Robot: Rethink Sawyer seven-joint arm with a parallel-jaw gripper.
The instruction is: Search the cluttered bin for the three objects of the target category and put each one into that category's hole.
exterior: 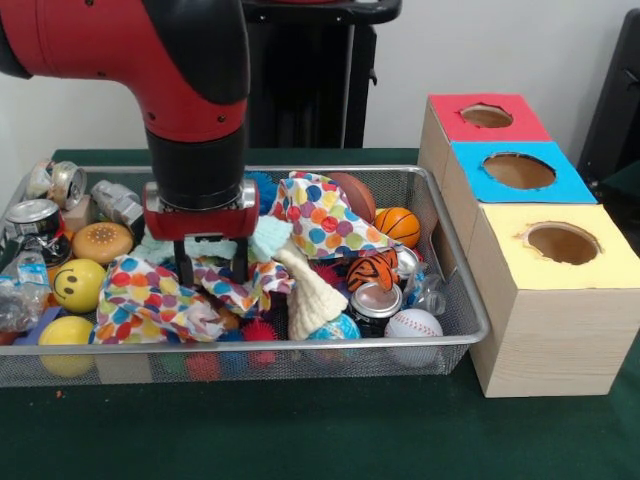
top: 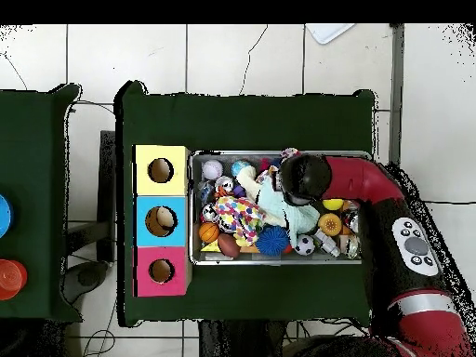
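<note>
The wire mesh bin (exterior: pixel 300 342) sits on the green table, full of clutter. One polka-dot cloth (exterior: pixel 150 300) lies crumpled at the front left. A second one (exterior: pixel 320 220) is draped at the back middle. A third is not clearly separate. My gripper (exterior: pixel 212 268) points straight down, open, with its fingertips at the right end of the front cloth and a mint-green towel (exterior: pixel 265 238) behind them. The yellow-topped box's hole (exterior: pixel 562 243) is empty, right of the bin. From overhead, my arm (top: pixel 307 177) hides the gripper; a polka-dot cloth (top: pixel 240 218) and the yellow box's hole (top: pixel 160 170) show.
The blue-topped box (exterior: pixel 518 170) and the red-topped box (exterior: pixel 487 115) stand behind the yellow one. The bin also holds a cream towel (exterior: pixel 310 295), a smiley ball (exterior: pixel 78 285), a baseball (exterior: pixel 413 325), a basketball (exterior: pixel 398 226), cans (exterior: pixel 376 300) and a burger toy (exterior: pixel 102 241).
</note>
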